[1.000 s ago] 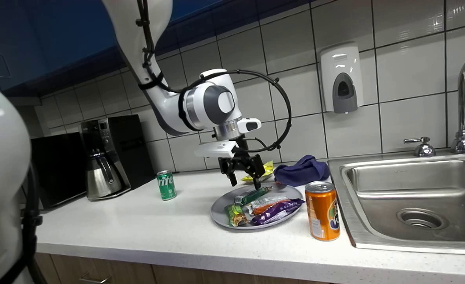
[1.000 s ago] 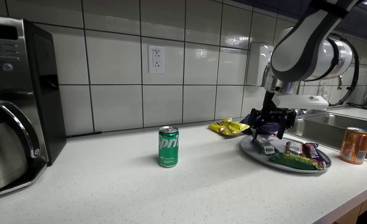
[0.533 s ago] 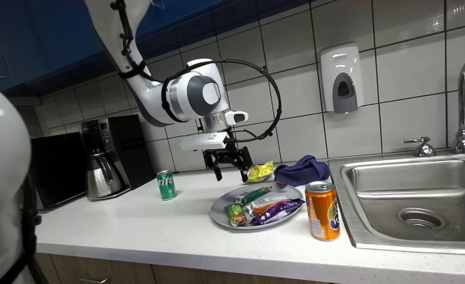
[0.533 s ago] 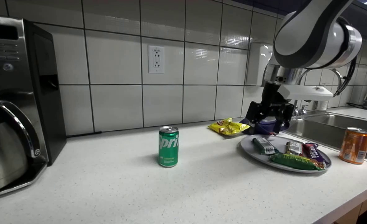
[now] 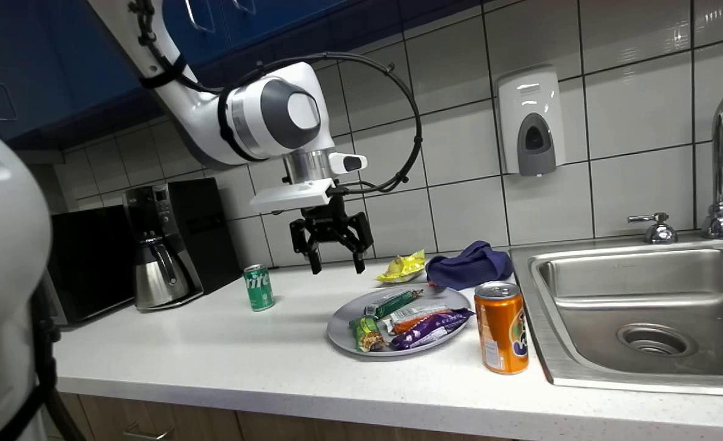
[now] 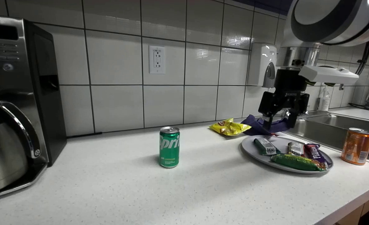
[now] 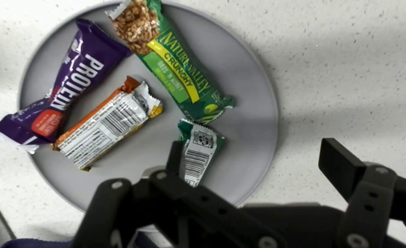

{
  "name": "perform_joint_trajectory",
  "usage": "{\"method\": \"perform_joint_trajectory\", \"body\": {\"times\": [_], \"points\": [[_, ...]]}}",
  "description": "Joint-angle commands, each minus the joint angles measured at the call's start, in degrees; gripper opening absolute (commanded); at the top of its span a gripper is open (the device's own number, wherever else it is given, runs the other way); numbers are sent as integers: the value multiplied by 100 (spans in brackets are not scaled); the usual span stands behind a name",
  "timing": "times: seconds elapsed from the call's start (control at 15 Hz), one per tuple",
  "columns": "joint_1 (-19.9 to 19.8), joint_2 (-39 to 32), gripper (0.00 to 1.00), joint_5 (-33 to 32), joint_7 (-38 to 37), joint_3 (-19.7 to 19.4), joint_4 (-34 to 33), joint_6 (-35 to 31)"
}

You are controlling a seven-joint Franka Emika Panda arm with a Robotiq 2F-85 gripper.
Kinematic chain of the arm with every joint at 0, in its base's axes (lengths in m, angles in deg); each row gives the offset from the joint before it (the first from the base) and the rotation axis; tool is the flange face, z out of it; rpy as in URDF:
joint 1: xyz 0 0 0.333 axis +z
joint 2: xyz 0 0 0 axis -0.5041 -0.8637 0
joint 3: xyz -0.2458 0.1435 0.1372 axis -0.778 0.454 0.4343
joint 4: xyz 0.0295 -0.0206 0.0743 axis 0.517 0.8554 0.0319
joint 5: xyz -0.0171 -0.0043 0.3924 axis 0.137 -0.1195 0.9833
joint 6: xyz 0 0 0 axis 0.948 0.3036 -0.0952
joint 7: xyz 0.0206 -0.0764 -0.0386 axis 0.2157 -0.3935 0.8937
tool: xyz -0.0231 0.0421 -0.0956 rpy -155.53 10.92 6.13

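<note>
Hanging above the bench (image 5: 214,355), the fingers (image 7: 340,165) stand wide apart and released, tips pointing down. In the wrist view, one finger overlaps the dark green bar (image 7: 201,151) on the grey plate (image 7: 253,93); its counterpart shows over the bench, beside the plate rim. The plate carries four wrapped bars. The Nature Valley bar (image 7: 179,65) ends at the dark green bar; whether the two touch cannot be determined. The orange bar (image 7: 106,127) lies barcode up, just beside the purple bar (image 7: 82,72), one end of which projects past the rim.

In both exterior views, an orange can (image 5: 499,331) stands upright beside the plate, near the sink (image 5: 634,275). A Sprite can (image 6: 169,148) stands upright, well apart from the plate. A yellow bag (image 6: 229,127) lies between the plate and the tiled wall (image 6: 115,59), next to a blue cloth (image 5: 469,264). A dispenser (image 5: 530,101) is fixed to the tiled wall, near the sink. A coffee maker (image 5: 202,239) stands on the bench, well apart from the sink.
</note>
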Motion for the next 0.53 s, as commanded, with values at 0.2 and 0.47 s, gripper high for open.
{"method": "perform_joint_trajectory", "body": {"times": [0.2,0.47], "points": [[43,1040,100,-225,-31,194,500,611],[66,1497,100,-338,-77,334,744,743]]}}
